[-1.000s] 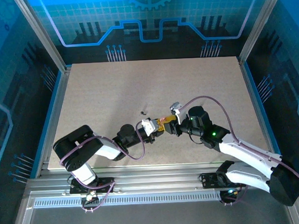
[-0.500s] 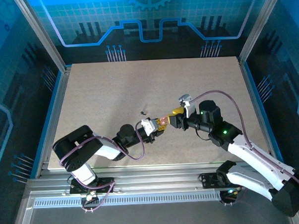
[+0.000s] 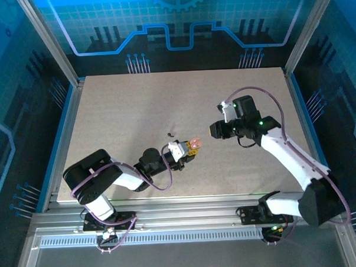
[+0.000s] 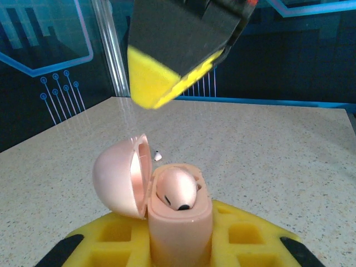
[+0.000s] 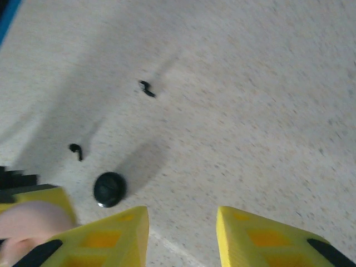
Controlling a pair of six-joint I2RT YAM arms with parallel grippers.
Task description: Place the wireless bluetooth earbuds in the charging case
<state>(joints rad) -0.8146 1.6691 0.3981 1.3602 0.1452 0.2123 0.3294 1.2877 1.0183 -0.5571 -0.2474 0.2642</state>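
Charging case [image 4: 179, 219] in left end effector [image 4: 178, 239]

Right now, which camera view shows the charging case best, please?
The left wrist view: the open pink charging case sits close and sharp, a pale earbud seated inside. Top external shows a tiny pink speck; right wrist, a blurred pink corner.

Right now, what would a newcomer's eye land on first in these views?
The open pink charging case, clamped upright in the left tool toward the near middle of the table, with a pale earbud seated inside. The right tool hangs close by to its right, jaws apart and empty. On the table beside the case lie two tiny black earbuds and a round black disc.
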